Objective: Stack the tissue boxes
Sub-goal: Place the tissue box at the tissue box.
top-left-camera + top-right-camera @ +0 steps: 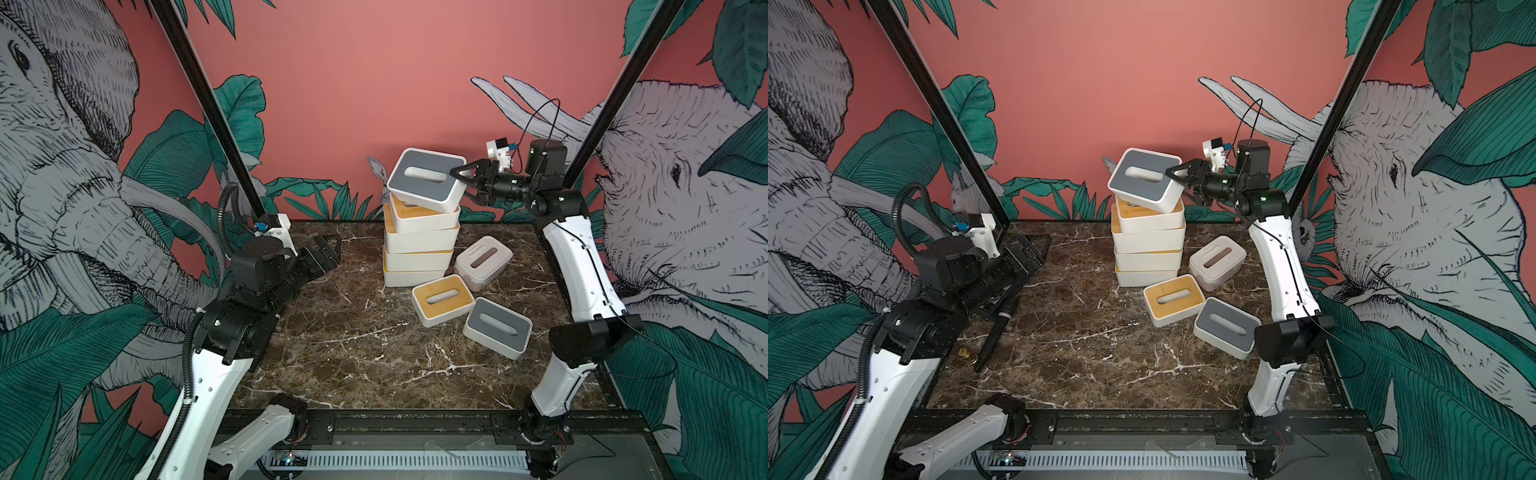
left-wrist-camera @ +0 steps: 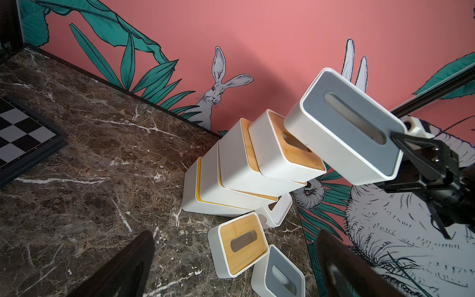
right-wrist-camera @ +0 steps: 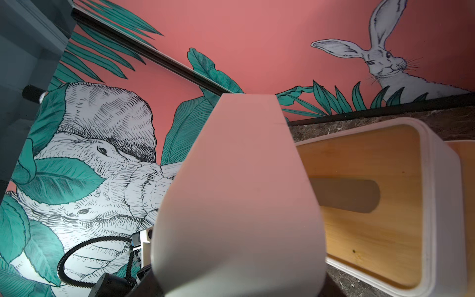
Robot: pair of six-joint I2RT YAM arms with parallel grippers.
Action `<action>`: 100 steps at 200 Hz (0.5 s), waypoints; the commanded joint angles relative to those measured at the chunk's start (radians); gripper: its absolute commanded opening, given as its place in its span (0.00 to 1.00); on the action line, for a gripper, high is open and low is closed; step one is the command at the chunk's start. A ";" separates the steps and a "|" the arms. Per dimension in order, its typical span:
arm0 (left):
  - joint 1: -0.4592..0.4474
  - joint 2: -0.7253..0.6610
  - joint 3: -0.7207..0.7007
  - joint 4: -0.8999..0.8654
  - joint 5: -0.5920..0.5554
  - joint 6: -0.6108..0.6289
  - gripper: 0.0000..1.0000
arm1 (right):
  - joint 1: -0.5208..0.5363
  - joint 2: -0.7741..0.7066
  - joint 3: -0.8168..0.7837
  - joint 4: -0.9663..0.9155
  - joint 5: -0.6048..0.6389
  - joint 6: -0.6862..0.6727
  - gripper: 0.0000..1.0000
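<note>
At stack point(image 1: 419, 243) top, right gripper point(image 1: 459, 183) clamps tilted grey-lidded box point(image 1: 424, 178) by end; left gripper point(image 1: 322, 259) wide open, empty

Soft, even light, with faint shadows beside the stack of white bamboo-lidded boxes point(image 1: 417, 249) on the dark brown marble tabletop point(image 1: 353, 353). Wrist views stretch toward their edges. The grey-lidded white box point(image 3: 239, 192) is close and blurred in the right wrist view.

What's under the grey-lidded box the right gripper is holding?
The top bamboo-lidded box of a four-box stack; its lid is partly covered. Whether the held box rests on it cannot be seen.
</note>
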 commanded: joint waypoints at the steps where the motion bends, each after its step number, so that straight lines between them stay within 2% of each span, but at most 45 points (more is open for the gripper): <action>1: 0.004 -0.008 -0.015 0.032 0.007 0.006 0.99 | -0.009 -0.025 0.020 0.086 -0.064 0.021 0.49; 100: 0.006 0.000 -0.033 0.042 0.003 -0.011 0.99 | -0.030 0.008 -0.007 0.079 -0.080 0.022 0.53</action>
